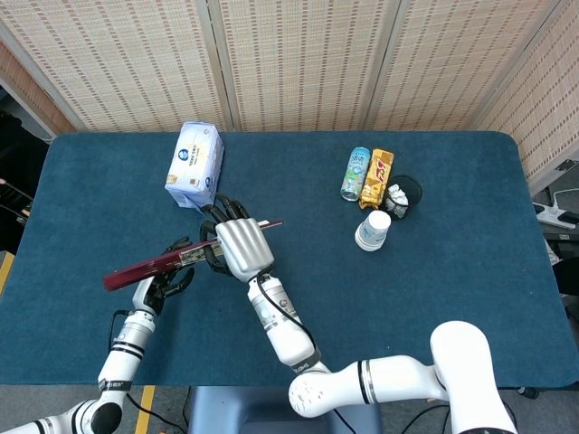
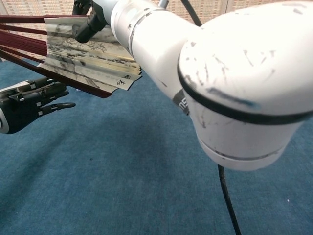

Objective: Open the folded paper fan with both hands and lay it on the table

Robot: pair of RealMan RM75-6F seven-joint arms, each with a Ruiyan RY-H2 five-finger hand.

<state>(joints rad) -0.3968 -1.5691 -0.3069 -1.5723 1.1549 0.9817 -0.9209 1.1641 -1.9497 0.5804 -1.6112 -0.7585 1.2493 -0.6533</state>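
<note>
The paper fan is held above the blue table, partly spread. In the chest view its ink-painted leaf fans out from dark red ribs running off the left edge. My right hand grips the fan near the paper end, its dark fingers wrapped over the top edge. My left hand sits just under the red ribs with its fingers stretched out and apart. In the chest view that left hand lies close below the lower guard stick; contact cannot be told.
A blue and white tissue pack lies behind the hands. At the right stand a can, a snack packet, a black cup and white paper cups. My right forearm fills much of the chest view.
</note>
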